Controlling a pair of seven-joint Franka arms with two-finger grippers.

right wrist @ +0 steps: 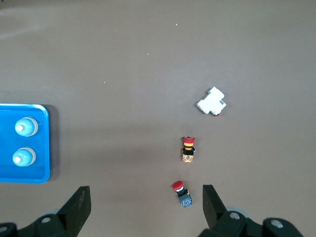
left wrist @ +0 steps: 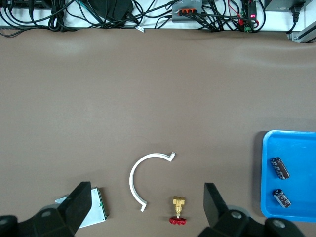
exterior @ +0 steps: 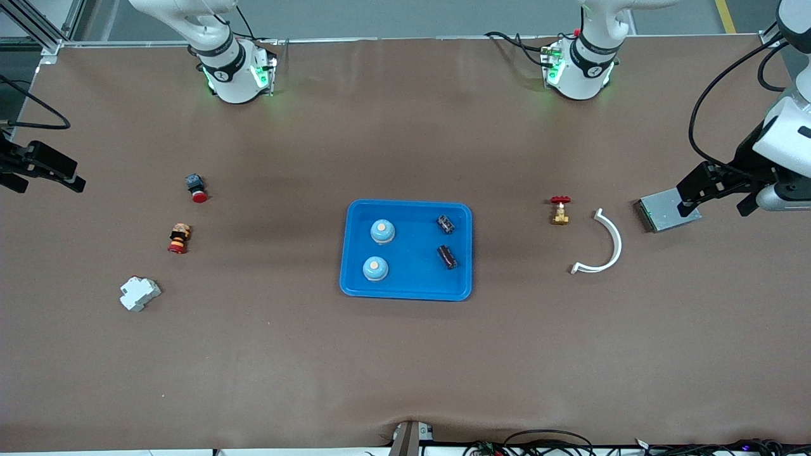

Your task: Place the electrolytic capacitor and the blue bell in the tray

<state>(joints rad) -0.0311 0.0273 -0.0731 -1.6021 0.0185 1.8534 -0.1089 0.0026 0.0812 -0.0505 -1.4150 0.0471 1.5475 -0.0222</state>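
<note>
At the counter's two ends my left gripper and right gripper wait, jaws wide and empty; between them the bright blue shallow plastic tray holds both bells and capacitors.

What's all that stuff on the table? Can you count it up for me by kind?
Blue bells: 2, in the blue tray
Black capacitors: 2, in the tray
Blue tray: 1
Red-capped push buttons: 2
White block: 1
Brass valve with red handle: 1
White curved strip: 1
Grey metal plate: 1
Total: 11
</note>
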